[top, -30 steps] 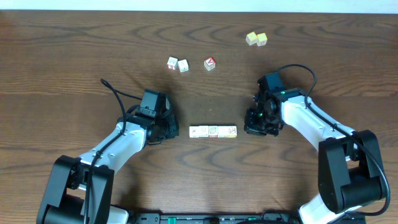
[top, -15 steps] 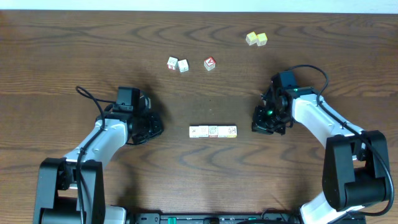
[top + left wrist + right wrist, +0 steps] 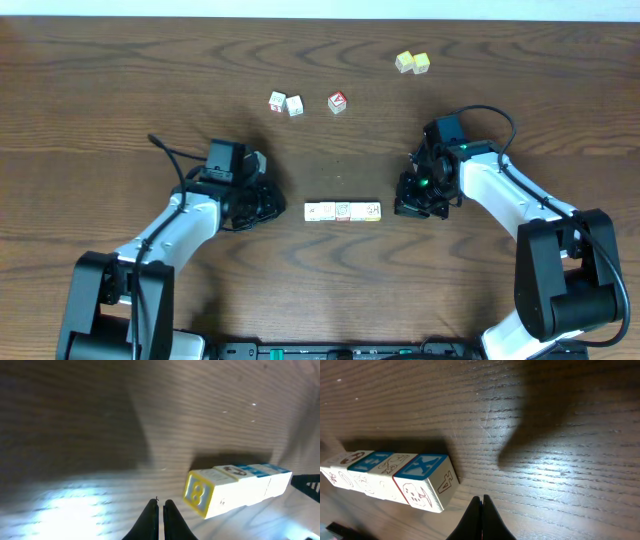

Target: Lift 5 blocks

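Five blocks (image 3: 343,211) lie end to end in a row at the table's middle, cream faces with small prints. Two more blocks (image 3: 286,103) sit side by side at the back. My left gripper (image 3: 279,207) is shut and empty, low over the table just left of the row. My right gripper (image 3: 399,208) is shut and empty just right of it. In the left wrist view the row (image 3: 235,487) lies right of the closed tips (image 3: 161,505), apart from them. In the right wrist view the row (image 3: 395,480) lies left of the closed tips (image 3: 481,501).
A red-faced cube (image 3: 337,102) stands beside the two back blocks. Two plain yellow cubes (image 3: 412,63) sit at the back right. The wooden table (image 3: 120,90) stretches to all sides; both arms reach in from the front edge.
The left gripper swung away to the left, then came back right toward the row. The right gripper drew off to the right and returned. The blocks have not moved.
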Available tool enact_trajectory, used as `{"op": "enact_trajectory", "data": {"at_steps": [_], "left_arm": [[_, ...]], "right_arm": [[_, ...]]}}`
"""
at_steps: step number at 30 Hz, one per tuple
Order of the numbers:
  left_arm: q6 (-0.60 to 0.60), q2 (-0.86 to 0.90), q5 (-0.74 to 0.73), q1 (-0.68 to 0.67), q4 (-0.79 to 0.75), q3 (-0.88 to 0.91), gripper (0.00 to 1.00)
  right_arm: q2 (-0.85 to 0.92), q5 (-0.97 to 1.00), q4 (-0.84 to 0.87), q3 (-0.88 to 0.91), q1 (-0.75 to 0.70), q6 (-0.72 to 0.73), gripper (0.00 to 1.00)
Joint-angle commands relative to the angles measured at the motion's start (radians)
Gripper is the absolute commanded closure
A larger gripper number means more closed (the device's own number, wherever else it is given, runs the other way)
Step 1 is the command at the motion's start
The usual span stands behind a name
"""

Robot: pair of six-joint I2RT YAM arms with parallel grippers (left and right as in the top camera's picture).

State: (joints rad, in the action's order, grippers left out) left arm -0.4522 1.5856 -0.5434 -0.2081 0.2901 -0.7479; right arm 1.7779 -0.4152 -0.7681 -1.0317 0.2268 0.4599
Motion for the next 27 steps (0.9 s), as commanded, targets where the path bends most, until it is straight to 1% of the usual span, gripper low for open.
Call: {"op": "enact_trajectory", "data": {"at_steps": [1,5,9,13,19,21,27], "left_arm": [[-0.069,-0.016,0.069,-0.038,-0.005,-0.008,0.93],[-0.085,-0.016,0.072,-0.081,-0.007,-0.008,0.93],[-0.180,-0.014,0.161,-0.108,0.008,-0.007,0.93],[-0.182,-0.006,0.161,-0.121,0.006,-0.006,0.93],[-0.193,0.004,0.159,-0.130,-0.050,-0.006,0.93],[-0.224,0.007,0.155,-0.130,-0.053,-0.006,0.92],[-0.224,0.042,0.136,-0.132,-0.053,-0.006,0.93]], "right_arm": [[0.001,0.000,0.000,0.002,0.011,0.034,0.99],[0.001,0.000,0.003,0.002,0.011,0.034,0.99],[0.001,0.000,0.002,0.005,0.011,0.034,0.99],[0.001,0.002,0.015,0.027,0.011,0.043,0.99],[0.001,-0.026,0.098,0.080,0.011,0.079,0.99],[0.001,-0.031,0.103,0.088,0.011,0.078,0.99],[0.001,-0.032,0.119,0.092,0.016,0.079,0.99]]}}
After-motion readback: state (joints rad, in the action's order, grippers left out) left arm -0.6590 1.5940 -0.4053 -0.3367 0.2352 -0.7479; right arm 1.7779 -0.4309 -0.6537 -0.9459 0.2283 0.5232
